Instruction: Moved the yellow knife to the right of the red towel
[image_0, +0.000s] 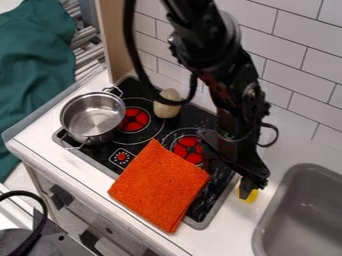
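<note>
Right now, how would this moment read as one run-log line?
gripper: at yellow knife | knife: partly hidden, between orange towel and sink

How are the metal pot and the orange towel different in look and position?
The metal pot is round, hollow and shiny; the orange towel is flat, four-cornered and not shiny. The pot stands upright, while the towel lies across the front edge of the stove, onto the counter. Both rest on the stove.

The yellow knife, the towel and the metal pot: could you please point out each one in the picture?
Yellow knife (251, 197), camera view: its small visible yellow part.
Towel (160, 185), camera view: middle of its upper face.
Metal pot (91, 121), camera view: bare inner bottom.
</note>
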